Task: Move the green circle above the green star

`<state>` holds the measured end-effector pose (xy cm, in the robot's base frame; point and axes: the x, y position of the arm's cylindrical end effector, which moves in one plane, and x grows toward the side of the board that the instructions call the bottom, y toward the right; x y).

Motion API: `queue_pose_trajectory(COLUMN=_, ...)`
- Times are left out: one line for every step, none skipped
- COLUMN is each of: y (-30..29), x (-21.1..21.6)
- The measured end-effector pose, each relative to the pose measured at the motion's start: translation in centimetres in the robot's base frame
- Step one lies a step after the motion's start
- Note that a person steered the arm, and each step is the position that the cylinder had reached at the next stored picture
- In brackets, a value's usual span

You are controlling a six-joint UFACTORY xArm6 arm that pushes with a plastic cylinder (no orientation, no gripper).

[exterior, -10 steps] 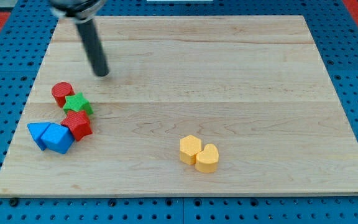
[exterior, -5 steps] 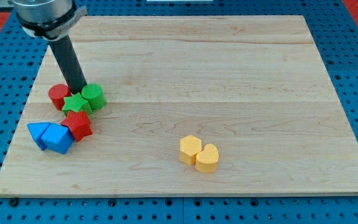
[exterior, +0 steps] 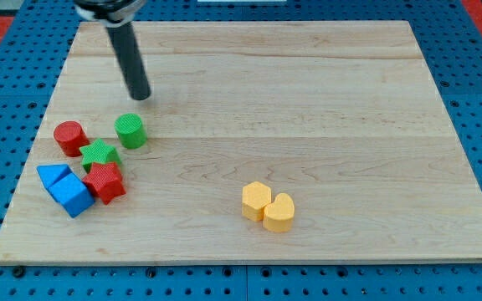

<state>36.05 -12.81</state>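
The green circle [exterior: 130, 131] stands at the view's left, just up and right of the green star [exterior: 99, 154], with a small gap between them. My tip [exterior: 142, 95] is above the green circle, a little to its right and clear of it. The rod rises toward the view's top left.
A red circle [exterior: 69, 136] lies left of the green star. A red star [exterior: 105, 181] sits below the green star, with two blue blocks [exterior: 67, 188] to its left. A yellow hexagon [exterior: 256, 199] and a yellow heart [exterior: 279, 212] touch at the view's lower middle.
My tip has moved up and right, away from the cluster. The red circle, green star and blue blocks have shifted slightly; the green circle now stands apart from the green star.
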Motion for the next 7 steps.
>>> queue_pose_trajectory(y=5.2, x=0.9)
queue_pose_trajectory(y=3.0, x=4.5)
queue_pose_trajectory(y=-0.7, x=6.5)
queue_pose_trajectory(y=-3.8, x=8.7)
queue_pose_trajectory(y=-3.8, x=8.5)
queue_pose_trajectory(y=-2.6, x=7.0)
queue_pose_trajectory(y=-2.5, x=6.9)
